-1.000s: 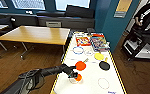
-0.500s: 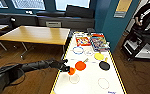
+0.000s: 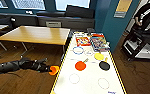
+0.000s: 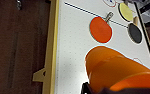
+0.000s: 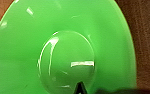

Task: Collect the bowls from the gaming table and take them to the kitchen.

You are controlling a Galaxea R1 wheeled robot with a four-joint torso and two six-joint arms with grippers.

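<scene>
Item: orange bowl. Location: off the near left edge of the gaming table, just beside its yellow-and-black rim, above the wood floor. Carried by the left pincer, which pinches it at the rim; the left wrist view shows the bowl tilted.

Item: lime green bowl. Location: close against the right wrist camera, brown floor behind it. Whether the right pincer is spread or pressed together on it cannot be told.

Also on the surface: an orange paddle, a black paddle, a yellow paddle, and board-game boxes at the far end. A person stands far right.

Risks, as judged:
- Rim-only hold on a smooth plastic bowl; a jolt while driving could let it slip to the floor.
- Bowl sits near the table edge; a swing of the arm could knock it on the rim.
- Green bowl's hold unverified; it may drop unnoticed.
</scene>
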